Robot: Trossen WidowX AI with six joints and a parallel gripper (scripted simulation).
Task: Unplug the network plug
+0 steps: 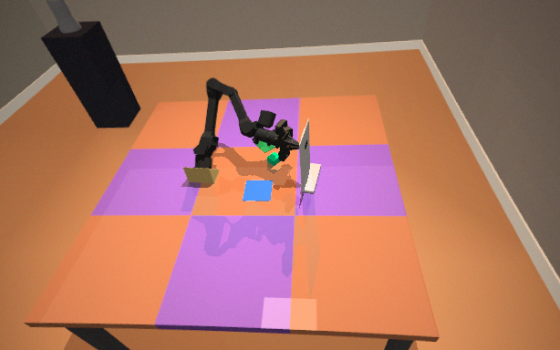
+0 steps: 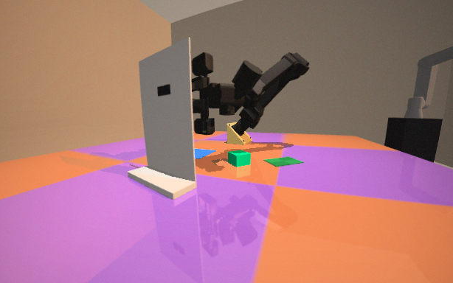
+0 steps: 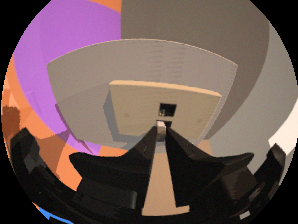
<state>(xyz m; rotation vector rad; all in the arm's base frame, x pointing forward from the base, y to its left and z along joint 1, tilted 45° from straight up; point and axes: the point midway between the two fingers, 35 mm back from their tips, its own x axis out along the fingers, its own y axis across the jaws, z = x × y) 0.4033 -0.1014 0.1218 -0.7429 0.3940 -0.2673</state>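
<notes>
1. The plug sits at the upright panel, in the lower of two openings in the wrist picture, directly ahead of the gripper.
2. The gripper is narrow, its tips apparently closed on the plug. Its finger carriages stand one above the other, so the squeeze probably bears on the tab from above and the body from below; whether the tab is down cannot be told.
3. The plug's long axis seems to run out from the panel, in line with the fingers. The coming pull should therefore go straight back, without tilt; a sideways drag could jam it or slip the grip.
4. The wrist view alone shows the plug and tan plate. The exterior view shows the panel's far side, which hides the fingertips.
5. The top view shows the blue square on the arm's side of the panel, and a green patch; which is the marked one is unclear.
</notes>
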